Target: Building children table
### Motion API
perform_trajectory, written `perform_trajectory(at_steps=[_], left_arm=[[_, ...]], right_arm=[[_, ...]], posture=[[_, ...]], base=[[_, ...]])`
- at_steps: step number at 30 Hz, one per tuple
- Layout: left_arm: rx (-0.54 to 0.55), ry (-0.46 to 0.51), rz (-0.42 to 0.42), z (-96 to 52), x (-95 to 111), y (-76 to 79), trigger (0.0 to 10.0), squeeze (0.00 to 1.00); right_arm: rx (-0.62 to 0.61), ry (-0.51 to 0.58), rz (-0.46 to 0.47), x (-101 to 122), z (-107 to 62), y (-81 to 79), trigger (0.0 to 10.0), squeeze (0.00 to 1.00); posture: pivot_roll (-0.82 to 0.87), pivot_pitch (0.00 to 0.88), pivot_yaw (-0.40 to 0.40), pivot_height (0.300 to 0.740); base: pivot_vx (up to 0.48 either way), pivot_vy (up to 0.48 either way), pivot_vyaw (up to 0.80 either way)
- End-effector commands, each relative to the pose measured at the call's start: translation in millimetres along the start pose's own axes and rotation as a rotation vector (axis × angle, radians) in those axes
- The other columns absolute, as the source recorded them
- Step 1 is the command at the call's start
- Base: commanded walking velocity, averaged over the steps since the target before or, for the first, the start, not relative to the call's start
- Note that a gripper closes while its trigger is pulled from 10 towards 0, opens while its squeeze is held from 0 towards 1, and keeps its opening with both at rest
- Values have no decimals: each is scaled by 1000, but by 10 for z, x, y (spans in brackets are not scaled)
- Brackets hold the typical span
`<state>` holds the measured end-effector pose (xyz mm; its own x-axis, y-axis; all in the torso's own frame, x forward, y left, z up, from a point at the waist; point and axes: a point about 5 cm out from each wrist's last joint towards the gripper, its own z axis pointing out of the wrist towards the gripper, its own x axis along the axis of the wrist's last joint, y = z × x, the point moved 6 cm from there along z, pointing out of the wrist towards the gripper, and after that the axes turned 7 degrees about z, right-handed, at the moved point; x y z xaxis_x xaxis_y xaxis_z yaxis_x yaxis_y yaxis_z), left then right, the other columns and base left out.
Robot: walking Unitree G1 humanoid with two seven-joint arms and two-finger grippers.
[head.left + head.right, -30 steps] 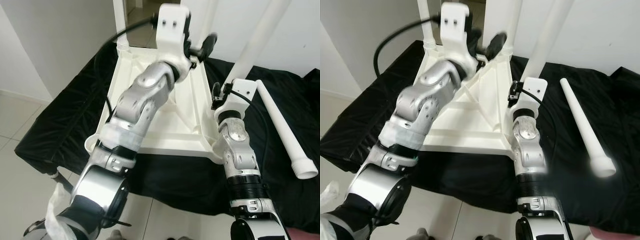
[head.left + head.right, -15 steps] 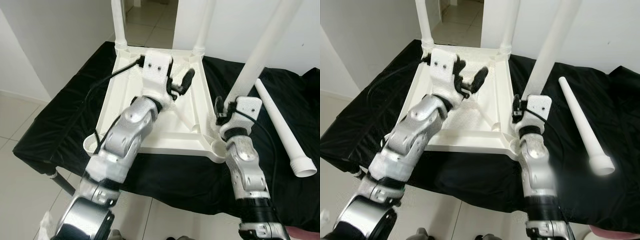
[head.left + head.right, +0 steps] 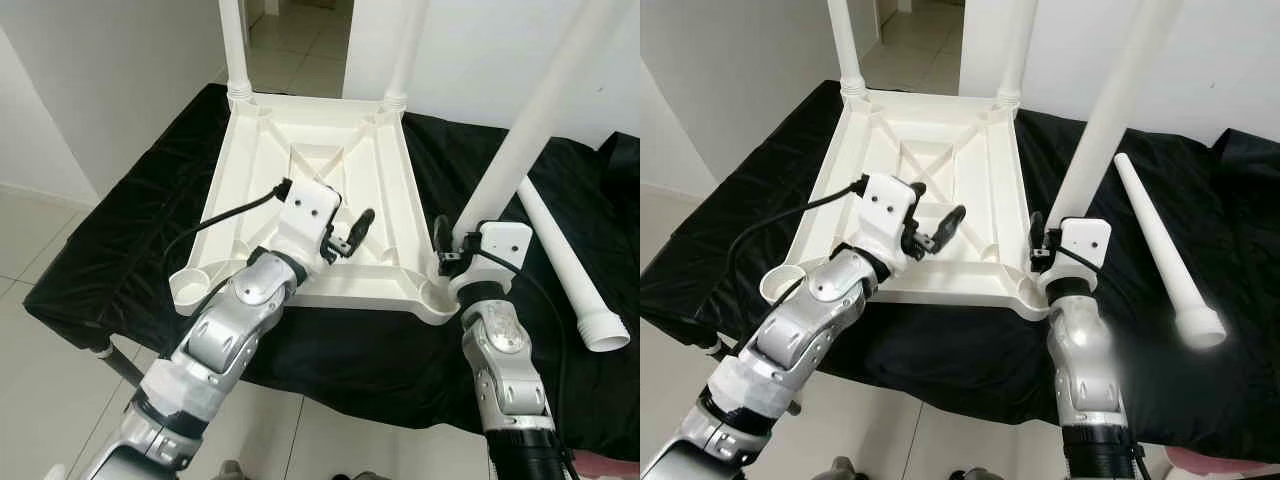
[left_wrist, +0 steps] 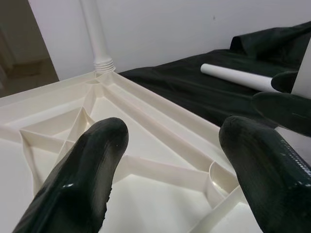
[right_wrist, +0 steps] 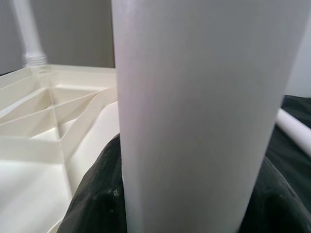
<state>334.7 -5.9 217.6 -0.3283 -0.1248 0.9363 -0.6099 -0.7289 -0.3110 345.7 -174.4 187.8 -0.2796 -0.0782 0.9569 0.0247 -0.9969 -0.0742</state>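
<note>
The white children's table (image 3: 262, 150) lies upside down on a black cloth. Two legs (image 3: 234, 45) (image 3: 410, 50) stand in its far corners. My right gripper (image 3: 460, 243) is shut on a third white leg (image 3: 535, 120), which stands tilted at the near right corner socket (image 3: 437, 297). In the right wrist view that leg (image 5: 194, 111) sits between the black fingers (image 5: 97, 194). My left gripper (image 3: 345, 235) hangs open over the table's ribbed underside (image 4: 146, 145), near the front middle, with nothing between its fingers (image 4: 82, 179). The near left socket (image 3: 190, 288) holds nothing.
A loose white leg (image 3: 565, 265) lies on the black cloth (image 3: 130, 230) to the right of the table. A pale tiled floor (image 3: 40, 400) lies in front and to the left. A white wall and a doorway stand behind.
My left arm has come down from high over the table's far side to just above its near middle. The right gripper keeps its hold on the leg. The camera has hardly shifted.
</note>
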Motion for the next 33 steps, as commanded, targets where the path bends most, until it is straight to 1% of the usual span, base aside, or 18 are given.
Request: perform_trajectory(at_steps=[1,2,4,9,11,14,16,20,21,24,29,33], left_arm=[[-393,9,23,-115,-14,498,10000,0],[-428,-21,15,-156,-66,567,10000,0],[-442,-39,8,-169,-92,592,10000,0],[-454,-53,5,-184,-114,614,10000,0],[-458,-65,-5,-191,-131,621,10000,0],[-457,-64,-2,-191,-130,617,10000,0],[-456,-62,9,-185,-120,599,10000,0],[-458,-63,18,-185,-111,594,10000,0],[-460,-62,17,-185,-101,593,10000,0],[-460,-63,17,-185,-98,594,10000,0],[-462,-63,17,-183,-87,594,10000,0],[-464,-60,21,-177,-73,596,10000,0]], right_arm=[[32,26,0,46,-56,-24,10000,0],[54,22,7,20,-112,-44,10000,0],[61,20,14,4,-138,-49,10000,0],[69,14,18,-15,-166,-54,10000,0],[76,-8,26,-93,-241,-43,10000,0],[77,-16,26,-117,-265,-37,10000,0],[92,-34,5,-171,-314,-25,10000,0],[109,-40,-12,-192,-341,-28,10000,0],[145,-48,-41,-213,-355,-54,10000,0],[158,-50,-52,-221,-359,-62,10000,0],[254,-68,-115,-273,-376,-146,10000,0],[302,-78,-132,-311,-383,-188,10000,0]], posture=[[-10,89,-22,740],[-10,92,-20,740],[-10,92,-20,740],[-12,97,-17,740],[-14,103,-15,740],[-14,103,-15,740],[-17,109,-9,740],[-17,109,-8,740],[-20,111,-6,740],[-20,111,-6,740],[-20,112,-6,740],[-18,113,-6,740]], base=[[0,0,0],[0,0,0],[0,0,0],[0,0,0],[0,0,0],[0,0,0],[0,0,0],[0,0,0],[0,0,0],[0,0,0],[0,0,0],[0,0,0]])
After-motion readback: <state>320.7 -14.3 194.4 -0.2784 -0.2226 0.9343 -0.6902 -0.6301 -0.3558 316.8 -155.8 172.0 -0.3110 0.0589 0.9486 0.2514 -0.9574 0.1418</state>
